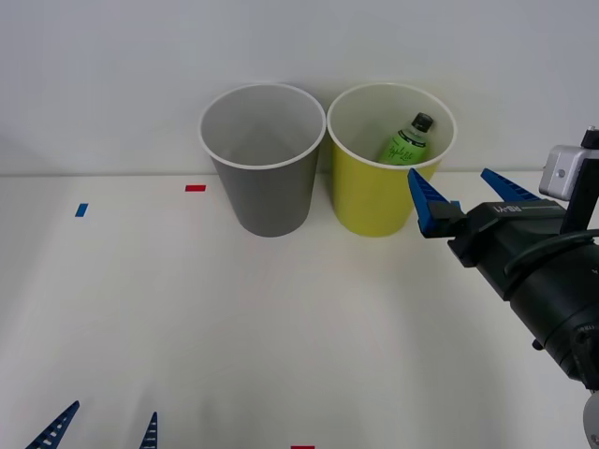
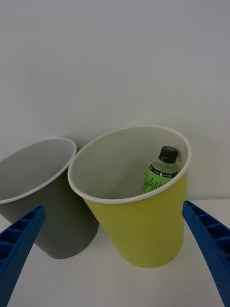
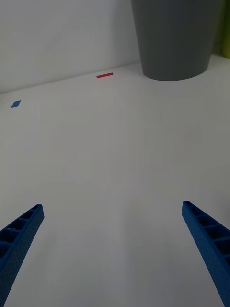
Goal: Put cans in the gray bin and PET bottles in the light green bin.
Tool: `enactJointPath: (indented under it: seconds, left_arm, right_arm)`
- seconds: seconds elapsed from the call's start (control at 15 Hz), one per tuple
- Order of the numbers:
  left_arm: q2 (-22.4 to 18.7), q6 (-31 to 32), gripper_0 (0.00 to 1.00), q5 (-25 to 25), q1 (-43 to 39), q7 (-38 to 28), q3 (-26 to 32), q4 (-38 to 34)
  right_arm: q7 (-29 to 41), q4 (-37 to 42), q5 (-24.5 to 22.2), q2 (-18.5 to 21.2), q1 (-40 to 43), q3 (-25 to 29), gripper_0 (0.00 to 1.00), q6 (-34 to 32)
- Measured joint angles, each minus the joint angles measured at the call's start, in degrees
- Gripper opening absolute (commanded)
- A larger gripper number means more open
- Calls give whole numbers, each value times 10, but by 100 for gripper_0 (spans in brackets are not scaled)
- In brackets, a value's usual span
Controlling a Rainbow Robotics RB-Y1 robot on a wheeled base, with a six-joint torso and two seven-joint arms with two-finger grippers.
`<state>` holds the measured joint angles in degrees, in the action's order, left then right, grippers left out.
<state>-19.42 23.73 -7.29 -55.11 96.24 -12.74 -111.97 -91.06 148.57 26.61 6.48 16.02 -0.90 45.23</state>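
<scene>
The gray bin (image 1: 265,178) and the light green bin (image 1: 379,201) stand side by side at the back of the table. A PET bottle (image 1: 408,140) with a black cap and green label leans inside the light green bin (image 2: 148,230), also seen as the PET bottle (image 2: 160,172) in the right wrist view. My right gripper (image 1: 468,192) hovers open and empty just right of and in front of that bin. My left gripper (image 1: 98,430) stays open low at the front left, over bare table. The gray bin (image 3: 175,38) looks empty.
A red tape mark (image 1: 195,188) and a blue tape mark (image 1: 81,210) lie on the white table (image 1: 234,318) left of the bins. Another red mark (image 1: 301,447) sits at the front edge. A white wall stands behind the bins.
</scene>
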Motion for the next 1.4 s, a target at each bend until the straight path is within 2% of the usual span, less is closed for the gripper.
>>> enactJointPath:
  seconds: [0.4,0.73,0.87,1.07,1.27,1.4]
  left_arm:
    - [0,0,100,0,0,0,0,0]
    - [0,0,100,0,0,0,0,0]
    - [0,0,100,0,0,0,0,0]
    - [0,0,100,0,0,0,0,0]
    - [0,0,100,0,0,0,0,0]
    - [0,0,100,0,0,0,0,0]
  right_arm:
    - [-15,0,-3,11,25,-17,98,-8]
    - [-23,-12,-71,4,32,-53,98,-29]
    - [-25,-40,-110,5,34,-71,98,-94]
    - [-14,-90,-205,15,54,-103,98,-220]
    - [-1,-134,-258,32,105,-121,98,-336]
    - [6,-157,-276,36,146,-127,98,-395]
